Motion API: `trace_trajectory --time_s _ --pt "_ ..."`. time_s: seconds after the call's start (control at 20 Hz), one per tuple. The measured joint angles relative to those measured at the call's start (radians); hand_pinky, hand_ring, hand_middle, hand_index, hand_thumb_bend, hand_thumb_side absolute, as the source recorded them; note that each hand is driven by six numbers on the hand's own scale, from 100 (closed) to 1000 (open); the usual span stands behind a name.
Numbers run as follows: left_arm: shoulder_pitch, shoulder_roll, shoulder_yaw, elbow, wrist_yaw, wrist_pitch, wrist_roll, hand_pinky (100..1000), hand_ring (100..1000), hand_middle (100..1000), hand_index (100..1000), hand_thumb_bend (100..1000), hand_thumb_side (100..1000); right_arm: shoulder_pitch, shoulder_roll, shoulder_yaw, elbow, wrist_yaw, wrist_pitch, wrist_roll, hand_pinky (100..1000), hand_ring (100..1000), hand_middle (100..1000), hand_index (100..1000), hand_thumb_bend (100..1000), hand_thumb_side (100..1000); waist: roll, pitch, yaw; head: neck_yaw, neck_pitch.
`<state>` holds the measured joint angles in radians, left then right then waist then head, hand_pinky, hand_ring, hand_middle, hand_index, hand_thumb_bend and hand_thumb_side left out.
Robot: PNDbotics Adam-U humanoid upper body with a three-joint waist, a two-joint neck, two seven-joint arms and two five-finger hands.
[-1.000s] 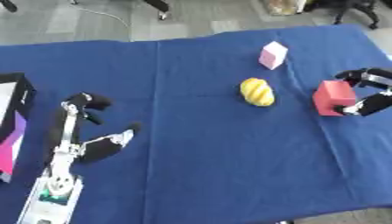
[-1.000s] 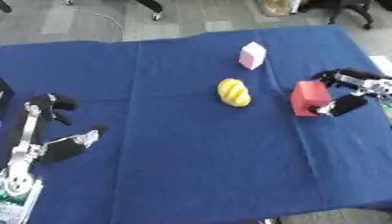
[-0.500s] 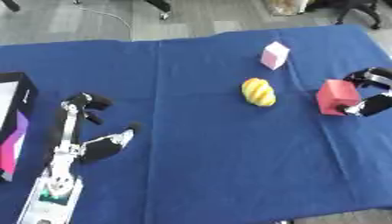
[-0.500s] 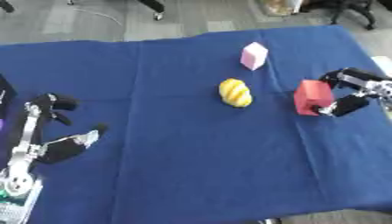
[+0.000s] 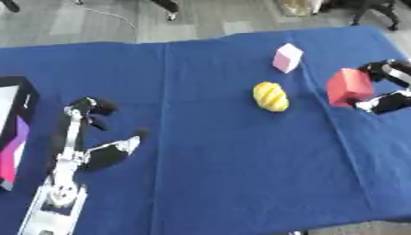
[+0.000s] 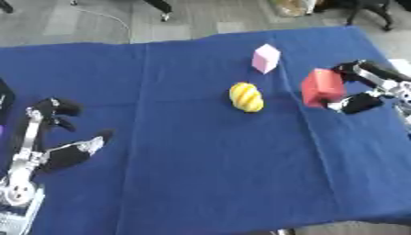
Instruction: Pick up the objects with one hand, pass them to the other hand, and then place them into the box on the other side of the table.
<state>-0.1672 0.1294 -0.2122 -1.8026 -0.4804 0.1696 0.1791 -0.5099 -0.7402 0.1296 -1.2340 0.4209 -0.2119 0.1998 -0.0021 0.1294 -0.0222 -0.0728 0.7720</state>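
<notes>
At the right edge of the frame our right hand [image 6: 357,87] has its fingers and thumb curled round the red block [image 6: 322,87], which sits at the right of the blue table [image 6: 208,174], a little right of centre height. We cannot tell whether the block is off the cloth or resting on it. We judge this to be the pick-up step, with the handover and the placing not yet done.

To do it well, we want the block seated squarely between thumb and fingers before we lift, then raised straight up so it does not drag the cloth. We should leave one face of it bare for the other hand to take, and carry it toward the middle of the frame, passing clear of the yellow object [image 6: 247,97] and the pink block [image 6: 265,58] that lie to its left and upper left.

Our left hand [image 5: 104,151] waits at the lower left, fingers loosely spread and holding nothing.

The box [image 5: 16,128] shows only as a dark-walled edge at the far left of the left eye view, with a pink and white patch on its outer side. Whether anything lies in it we cannot tell.
</notes>
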Motion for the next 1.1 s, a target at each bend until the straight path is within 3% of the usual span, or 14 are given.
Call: trace_trajectory --time_s 0.2,0.45,0.5,0.55,0.65,0.9,1.1 --pt "0.0 -0.007 0.002 0.017 0.003 -0.003 -0.001 496 649 554 614 728 100 0.044 0.073 -0.018 -0.138 -0.072 0.033 -0.08 739 685 475 404 100 343 0.0 0.0 -0.004 0.0 0.0" --pt "-0.005 -0.008 0.006 0.054 -0.01 -0.013 -0.011 513 680 580 645 820 100 0.079 0.21 -0.03 -0.327 -0.135 0.078 -0.152 726 667 464 399 100 346 0.0 0.0 -0.01 0.002 0.0" --pt "-0.011 -0.008 0.006 0.063 -0.018 -0.016 -0.014 523 690 588 658 843 102 0.08 0.238 -0.03 -0.361 -0.144 0.088 -0.162 721 660 464 404 145 388 0.0 0.0 -0.012 0.004 0.0" --pt "-0.018 -0.008 0.006 0.074 -0.028 -0.019 -0.017 527 701 596 668 864 139 0.08 0.267 -0.03 -0.396 -0.154 0.099 -0.171 719 658 463 405 100 353 0.0 0.0 -0.013 0.004 0.0" --pt "-0.034 -0.008 0.003 0.094 -0.052 -0.026 -0.025 540 723 612 691 887 172 0.079 0.327 -0.026 -0.454 -0.174 0.125 -0.185 712 651 462 417 100 371 0.0 -0.002 -0.014 0.007 0.0" --pt "-0.097 -0.011 -0.032 0.151 -0.07 -0.053 -0.03 553 750 632 715 915 195 0.078 0.474 0.026 -0.526 -0.269 0.197 -0.189 694 626 455 423 100 391 0.0 -0.006 -0.02 0.011 0.0" --pt "-0.159 -0.026 -0.064 0.206 -0.08 -0.074 -0.016 548 752 628 709 935 219 0.074 0.546 0.078 -0.527 -0.357 0.238 -0.214 687 616 454 424 100 397 0.0 -0.006 -0.02 0.012 0.0"
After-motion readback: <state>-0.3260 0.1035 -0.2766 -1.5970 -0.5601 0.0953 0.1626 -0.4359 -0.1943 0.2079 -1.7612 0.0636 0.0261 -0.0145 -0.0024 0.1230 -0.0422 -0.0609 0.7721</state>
